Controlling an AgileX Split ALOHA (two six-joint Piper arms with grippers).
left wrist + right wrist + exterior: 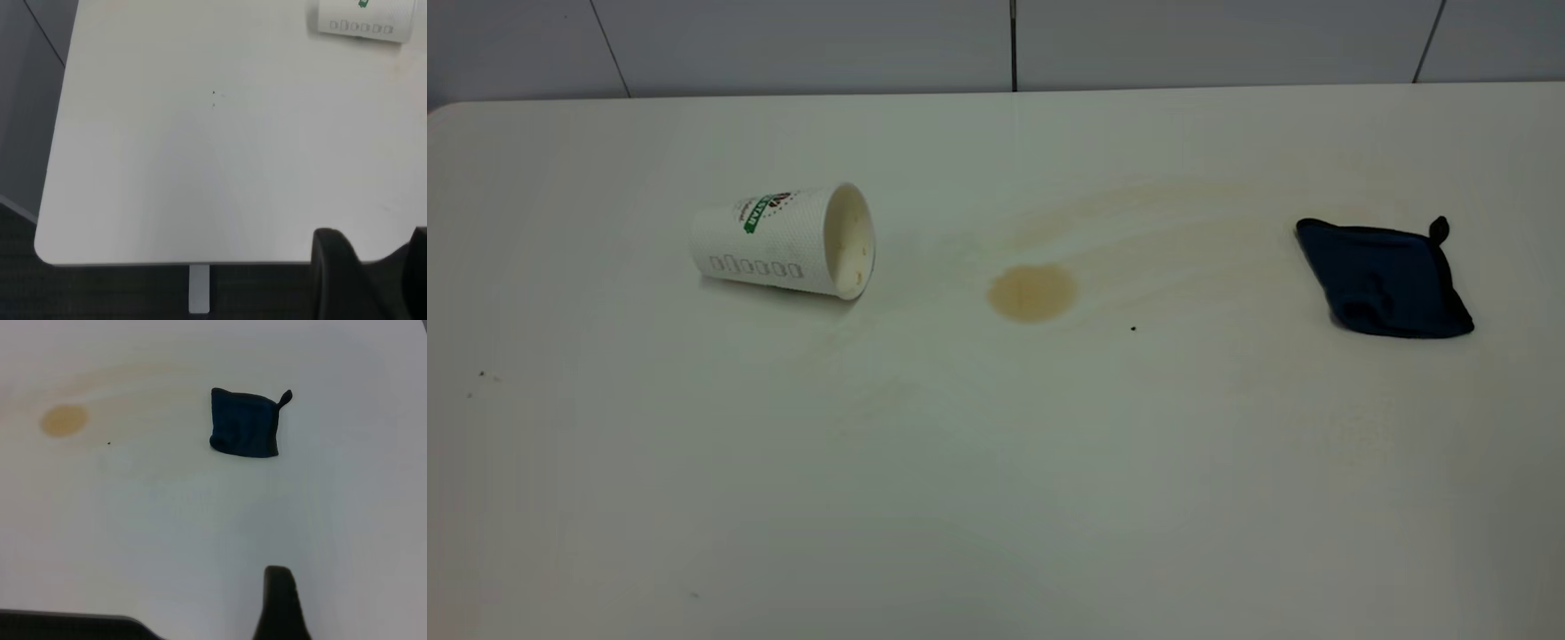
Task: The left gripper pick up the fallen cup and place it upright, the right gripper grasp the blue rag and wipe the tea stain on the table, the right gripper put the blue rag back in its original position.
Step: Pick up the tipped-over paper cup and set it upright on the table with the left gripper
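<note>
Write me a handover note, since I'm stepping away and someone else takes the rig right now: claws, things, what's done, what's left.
Left claw: only a dark part shows at the table's near edge, holding nothing; it is part open.
Right claw: likewise partly seen, back from the blue rag, holding nothing.
Cup: lying on its side on the table, mouth toward the tea stain.
Tea stain: between cup and rag, unwiped, with faint tan streaks around it.
Blue rag: lying folded on the table to the stain's right.
Done: nothing.
Left: stand the cup upright, take the rag, wipe the stain, return the rag.
</note>
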